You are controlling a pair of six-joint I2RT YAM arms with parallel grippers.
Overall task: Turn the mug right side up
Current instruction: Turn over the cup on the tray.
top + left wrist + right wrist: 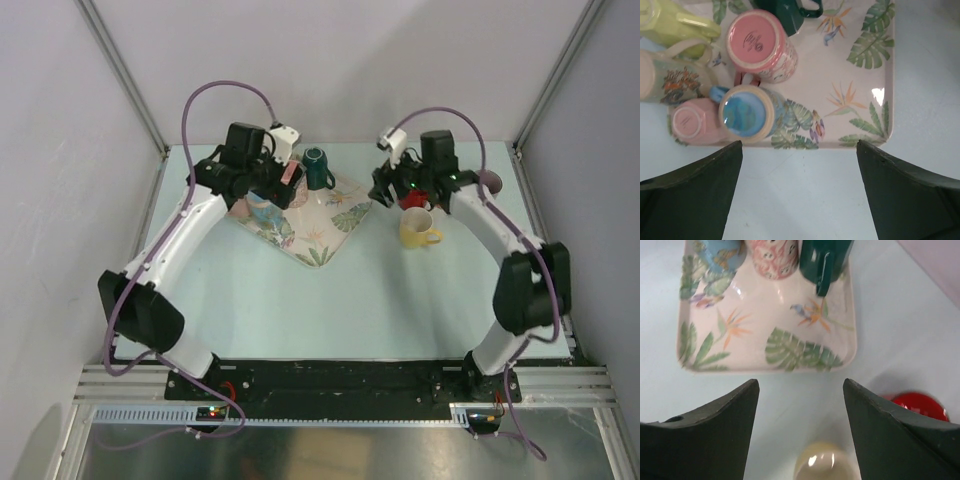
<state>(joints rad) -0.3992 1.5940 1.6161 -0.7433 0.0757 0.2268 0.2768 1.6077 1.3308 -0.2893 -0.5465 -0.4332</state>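
Observation:
A pale yellow mug [417, 228] stands upright on the table to the right of the tray, its handle pointing right. The right wrist view shows only its rim [822, 463], at the bottom edge. My right gripper [395, 190] [800, 382] hovers just behind it, open, with nothing between the fingers. Several mugs stand upside down on the leaf-patterned tray [860, 100], among them a pink one [760, 45] and a blue one [747, 111]. My left gripper [270, 185] [799, 145] hangs open over the table at the tray's edge.
A red mug [412, 200] [920, 406] sits right beside the yellow one, partly under my right arm. A dark green mug [318, 168] [825, 260] stands at the tray's far corner. A purple object [490, 182] lies at the far right.

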